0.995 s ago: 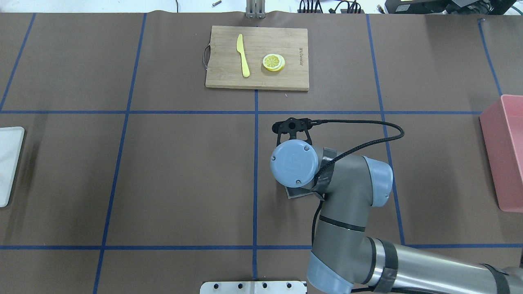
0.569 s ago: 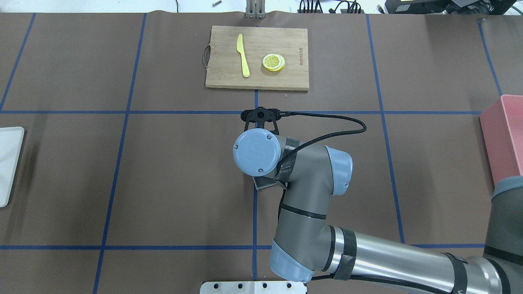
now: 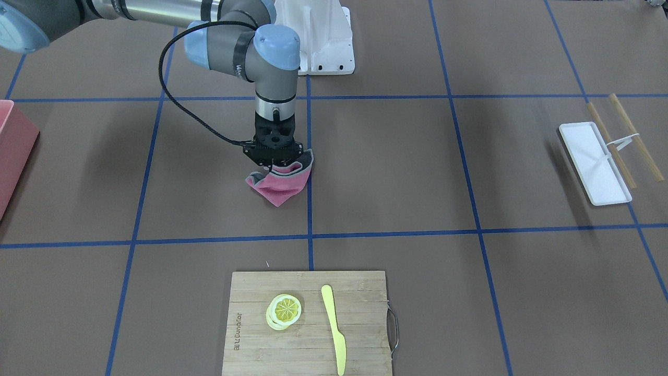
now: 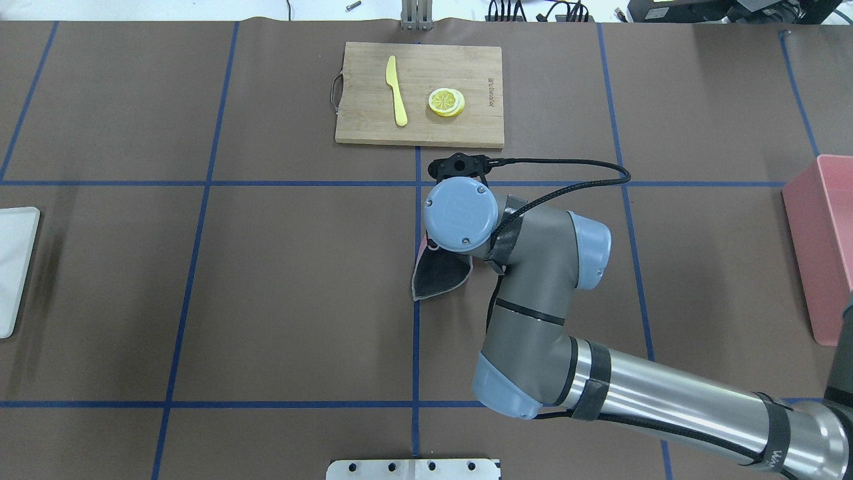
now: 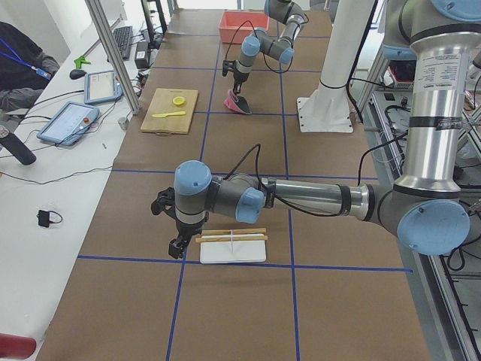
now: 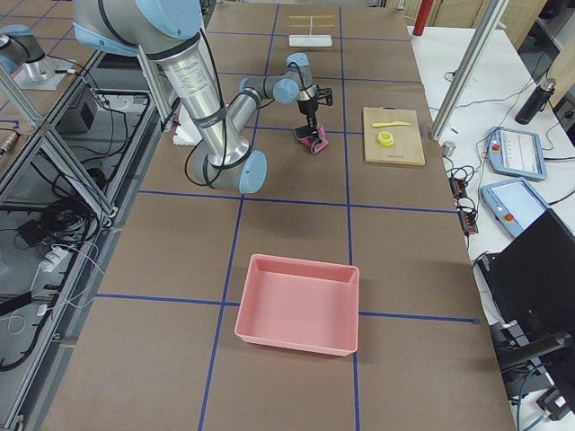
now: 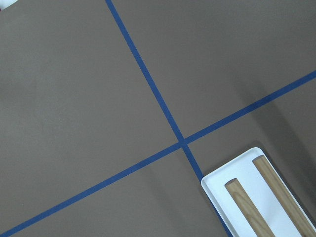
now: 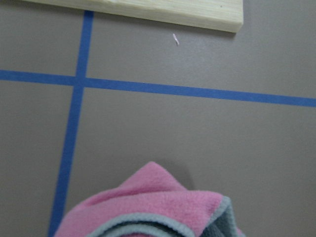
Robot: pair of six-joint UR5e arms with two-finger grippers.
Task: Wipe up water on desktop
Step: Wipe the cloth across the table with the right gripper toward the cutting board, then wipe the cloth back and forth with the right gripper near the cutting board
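The brown desktop (image 4: 266, 267) with blue tape lines has a pink and grey cloth (image 3: 281, 185) near its middle crossing. My right gripper (image 3: 275, 166) points straight down and is shut on the cloth's top, with the rest hanging below. From overhead the wrist hides the gripper and the cloth (image 4: 436, 277) trails out beneath it. The right wrist view shows the cloth (image 8: 148, 207) at the bottom edge. No water is visible. My left gripper (image 5: 176, 244) shows only in the exterior left view, beside a white tray; I cannot tell whether it is open or shut.
A bamboo cutting board (image 4: 420, 93) with a yellow knife (image 4: 396, 90) and lemon slices (image 4: 446, 102) lies just beyond the cloth. A pink bin (image 4: 823, 247) stands at the right edge. A white tray (image 3: 595, 163) with chopsticks (image 3: 623, 138) lies on the robot's left.
My right arm swept the cloth left across the centre tape line, then back right and farther toward the cutting board. More of the cloth now shows beneath the wrist.
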